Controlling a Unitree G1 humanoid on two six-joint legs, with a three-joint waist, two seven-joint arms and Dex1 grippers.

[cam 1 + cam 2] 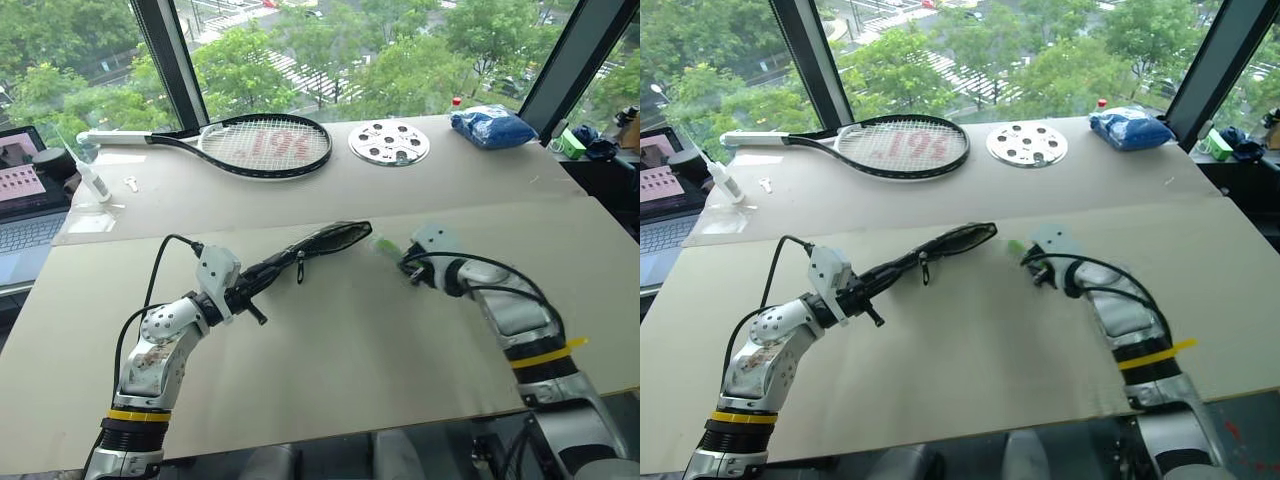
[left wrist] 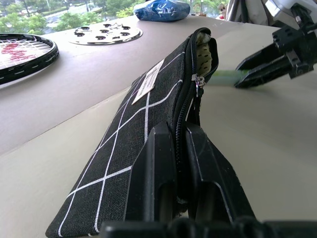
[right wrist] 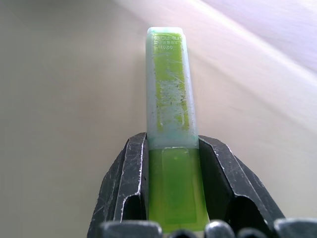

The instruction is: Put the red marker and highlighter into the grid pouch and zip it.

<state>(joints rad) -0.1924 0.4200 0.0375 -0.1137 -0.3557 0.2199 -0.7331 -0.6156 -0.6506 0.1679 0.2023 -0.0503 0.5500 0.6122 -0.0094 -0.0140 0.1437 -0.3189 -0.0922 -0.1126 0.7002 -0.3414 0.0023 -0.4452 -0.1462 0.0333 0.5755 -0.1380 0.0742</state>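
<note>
The grid pouch (image 1: 322, 243) is black with white lines and a small white label. It is held off the table by one end, with my left gripper (image 2: 181, 133) shut on its zipper edge. Its far end gapes open (image 2: 203, 47) toward the right arm. My right gripper (image 3: 172, 145) is shut on the highlighter (image 3: 168, 89), a stubby light-green one whose pale body sticks out past the fingers. In the left eye view the highlighter (image 1: 385, 245) sits just right of the pouch's open mouth, apart from it. The red marker is out of view.
At the back of the table (image 1: 350, 350) lie a tennis racket (image 1: 262, 145), a round white disc with holes (image 1: 389, 142) and a blue bag (image 1: 490, 127). A laptop (image 1: 25, 190) and a white bottle (image 1: 92, 180) stand at the far left.
</note>
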